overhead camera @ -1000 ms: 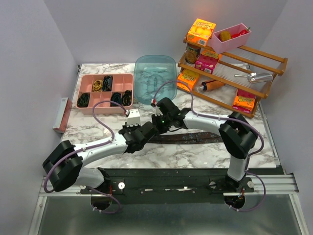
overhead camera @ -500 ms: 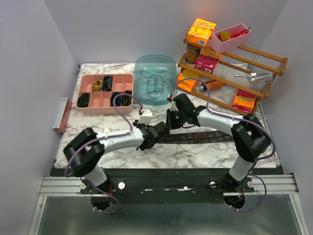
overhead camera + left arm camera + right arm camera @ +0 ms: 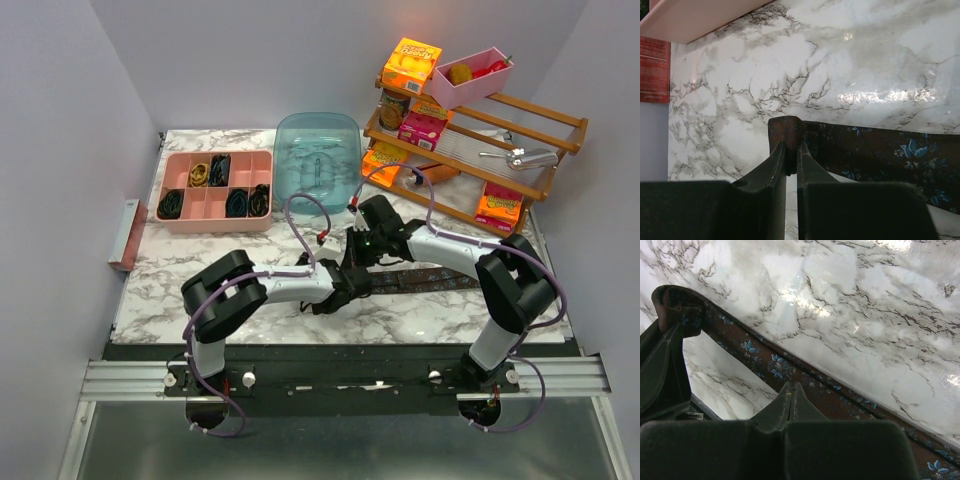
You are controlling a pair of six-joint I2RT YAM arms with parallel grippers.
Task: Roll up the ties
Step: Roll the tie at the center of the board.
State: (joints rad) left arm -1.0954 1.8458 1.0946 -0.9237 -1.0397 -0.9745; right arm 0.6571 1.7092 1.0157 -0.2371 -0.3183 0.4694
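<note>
The brown floral tie (image 3: 875, 155) looks limp and slippery. The left claw (image 3: 790, 147) pinches its end, a sensible hold, while the right claw (image 3: 791, 389), clenched empty, rests on it.

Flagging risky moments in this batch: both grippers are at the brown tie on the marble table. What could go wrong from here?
1. The left gripper pinches only the folded end of the tie; it may slip out as the rolling goes on.
2. The right gripper, shut, sits on the tie close to the left one; the two may collide.
3. The tie's length stretches along by the right arm, so it may drag or twist.
</note>
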